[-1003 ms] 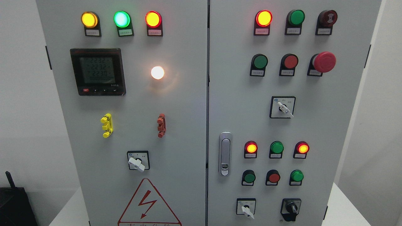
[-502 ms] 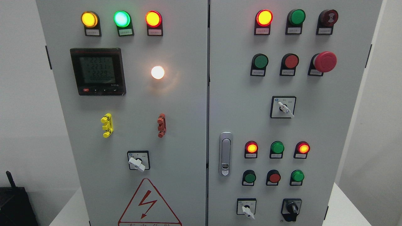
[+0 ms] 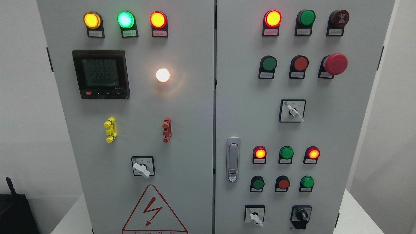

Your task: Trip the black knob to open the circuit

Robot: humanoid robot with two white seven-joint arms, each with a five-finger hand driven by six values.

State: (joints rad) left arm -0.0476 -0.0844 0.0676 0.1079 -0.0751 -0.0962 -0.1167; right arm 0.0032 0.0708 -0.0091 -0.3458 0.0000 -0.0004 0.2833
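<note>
With neither hand in view, so finger state cannot be told, the reach should go to the black knob [image 3: 301, 215] low on the right door [image 3: 247, 107], pinching squarely before turning.

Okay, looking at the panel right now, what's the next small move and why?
Probably bring a hand into view toward the black knob at the right door's lower right corner: no hand shows yet, and nothing touches the knob.
</note>
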